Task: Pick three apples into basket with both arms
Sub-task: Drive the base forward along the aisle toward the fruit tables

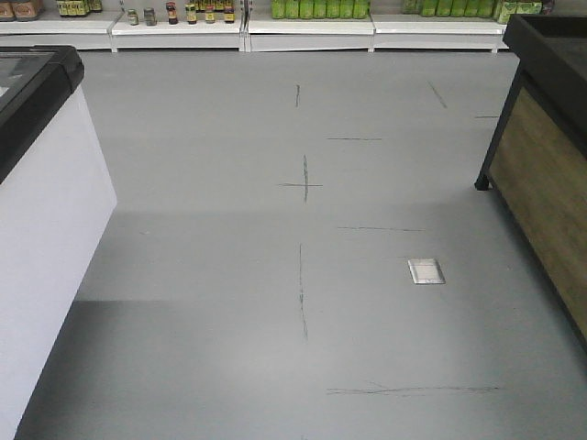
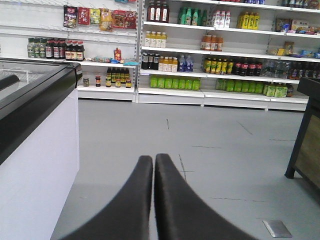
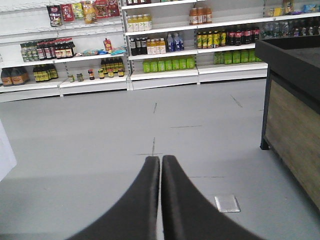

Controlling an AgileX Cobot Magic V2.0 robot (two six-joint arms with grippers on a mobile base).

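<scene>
Grey floor [image 1: 229,275] fills the front view between a white freezer [image 1: 37,183] on the left and a wooden stand [image 1: 550,183] on the right, with stocked shelves [image 2: 200,50] along the far wall. No apples and no basket appear in any view, so their position cannot be given. The jaws of the left arm [image 2: 153,160] and the right arm [image 3: 160,160] are pressed together, empty. The step in hand is judged to be the approach, and the next move calls for bringing fruit and basket into view, then parting the jaws for the first grasp.
</scene>
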